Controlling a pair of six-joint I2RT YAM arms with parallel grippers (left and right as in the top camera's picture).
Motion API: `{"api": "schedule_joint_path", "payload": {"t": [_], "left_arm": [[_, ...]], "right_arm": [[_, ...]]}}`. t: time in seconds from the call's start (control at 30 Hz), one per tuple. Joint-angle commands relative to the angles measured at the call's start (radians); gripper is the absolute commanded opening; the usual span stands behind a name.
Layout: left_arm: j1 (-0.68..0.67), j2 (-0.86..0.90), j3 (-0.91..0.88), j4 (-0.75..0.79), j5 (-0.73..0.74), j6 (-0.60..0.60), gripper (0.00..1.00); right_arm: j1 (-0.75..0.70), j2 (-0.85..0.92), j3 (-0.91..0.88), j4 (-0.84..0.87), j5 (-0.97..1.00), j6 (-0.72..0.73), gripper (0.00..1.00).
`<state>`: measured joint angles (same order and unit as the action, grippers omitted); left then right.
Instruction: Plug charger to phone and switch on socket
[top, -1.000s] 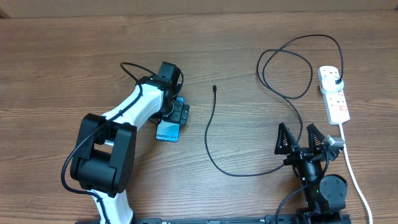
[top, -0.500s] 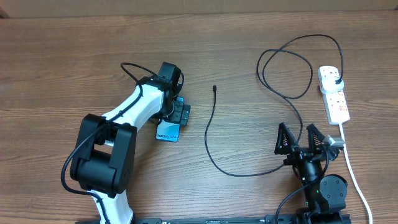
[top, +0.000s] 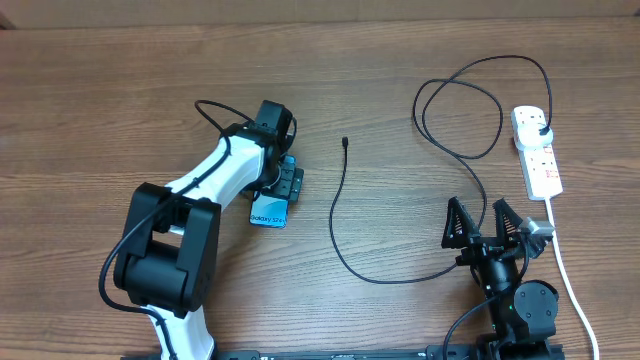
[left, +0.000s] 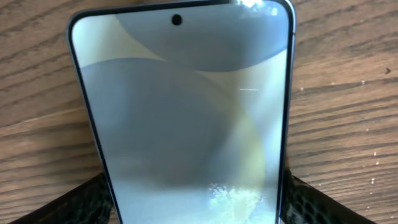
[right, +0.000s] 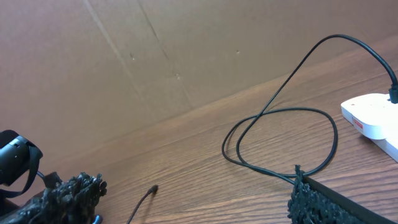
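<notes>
The phone (top: 268, 212) lies flat on the table (top: 120, 90), left of centre. From overhead its near end with the "Galaxy" lettering and a bit of its far end show; the rest is covered by the left gripper (top: 283, 188) above it. In the left wrist view the screen fills the middle of the frame, with the camera hole at the far end and the near end cut off by the bottom edge. The gripper's 2 fingers (left: 74, 202) show only as dark textured wedges in the bottom corners, 1 at each long edge of the phone. The jaws stand apart with the phone between them, but whether they press on it cannot be told. The left arm (top: 215, 172) reaches forward from the near edge, elbow folded, wrist bent down over the phone.

The charger (top: 336, 230) lies apart from the phone. Its plug tip (top: 344, 142) rests free on the wood to the phone's right. The cable curves toward the near edge, disappears under the right gripper (top: 476, 205) and loops once. It ends at the adapter (top: 541, 128), seated in the far end of the socket (top: 540, 165) at the right. The socket's switches are too small to read. Its white cord (top: 570, 280) runs toward the near edge. The right gripper is raised above the table by its base, jaws wide apart, holding nothing.
</notes>
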<state>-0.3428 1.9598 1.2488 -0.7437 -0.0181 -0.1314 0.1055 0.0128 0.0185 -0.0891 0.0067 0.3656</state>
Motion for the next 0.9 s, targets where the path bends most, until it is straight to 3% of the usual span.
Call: {"api": "schedule_joint_path", "payload": {"t": [0.0,0.23,0.5,0.87], "left_arm": [[-0.024,0.032,-0.036,-0.007,0.043,0.004,0.82],[-0.025,0.032,-0.036,-0.008,0.043,0.004,0.71],[-0.024,0.032,0.003,-0.055,0.044,0.003,0.70],[-0.024,0.032,0.243,-0.266,0.044,-0.014,0.71]], "right_arm": [[0.005,-0.010,-0.011,0.006,-0.001,-0.003,1.00],[0.005,-0.010,-0.011,0.006,-0.001,-0.003,1.00],[0.005,-0.010,-0.011,0.006,-0.001,-0.003,1.00],[0.005,-0.010,-0.011,0.006,-0.001,-0.003,1.00]]}}
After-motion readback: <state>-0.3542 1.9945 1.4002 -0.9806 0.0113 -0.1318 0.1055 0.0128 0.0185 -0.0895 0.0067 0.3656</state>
